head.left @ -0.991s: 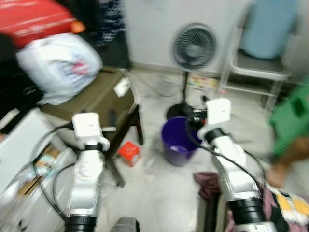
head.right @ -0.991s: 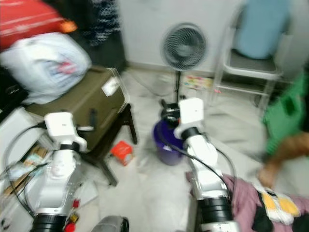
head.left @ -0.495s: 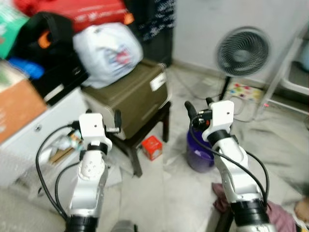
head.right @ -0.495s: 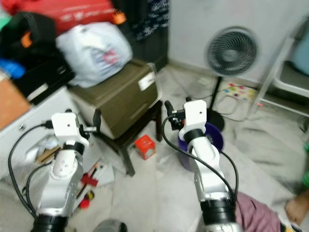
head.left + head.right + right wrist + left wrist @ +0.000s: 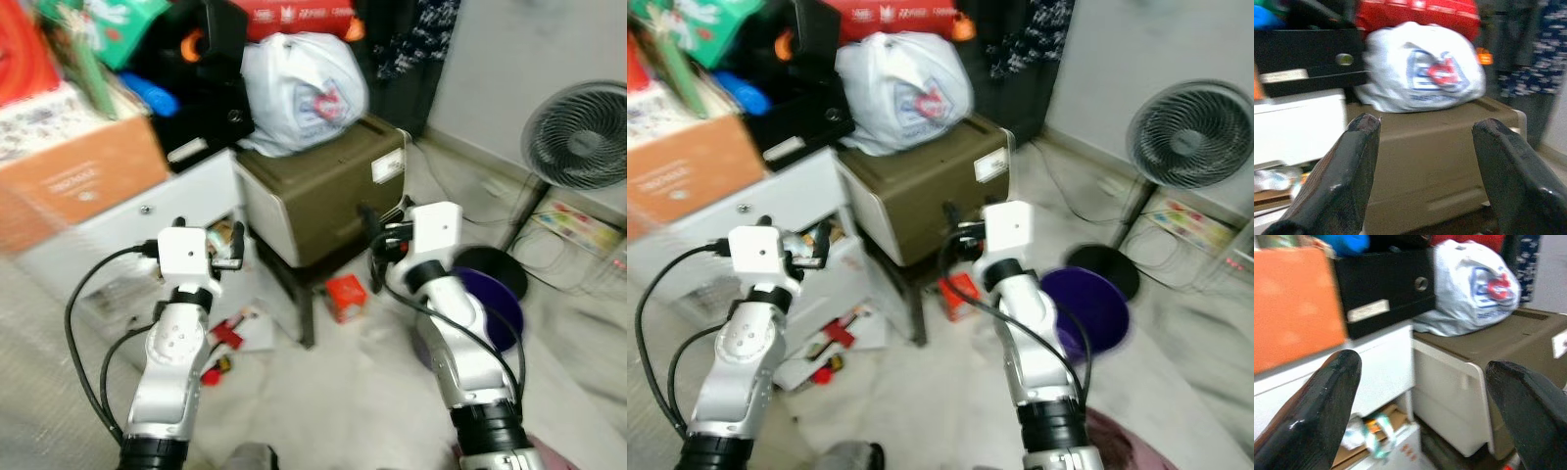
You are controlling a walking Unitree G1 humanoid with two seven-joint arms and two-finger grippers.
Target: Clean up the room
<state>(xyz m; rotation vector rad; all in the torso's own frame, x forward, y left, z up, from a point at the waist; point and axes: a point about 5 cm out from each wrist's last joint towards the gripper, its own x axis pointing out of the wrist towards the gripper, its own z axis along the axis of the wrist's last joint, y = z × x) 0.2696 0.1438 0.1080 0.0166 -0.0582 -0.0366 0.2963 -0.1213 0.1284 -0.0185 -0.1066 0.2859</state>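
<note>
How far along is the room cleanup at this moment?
Nothing visibly tidied: a red box and small litter lie on the floor by the brown case. Both grippers, left and right, are open and empty. The purple bucket stands nearby.

We see an olive-brown case (image 5: 323, 191) sitting on a dark stand, with a white plastic bag (image 5: 302, 93) resting on its top. To the left of it stands a white cabinet (image 5: 147, 230) carrying an orange cardboard box (image 5: 83, 181) and a black box (image 5: 201, 122). Over on the right, a standing fan (image 5: 578, 147) rises from its round black base (image 5: 490, 274) on the pale floor (image 5: 333, 392).
</note>
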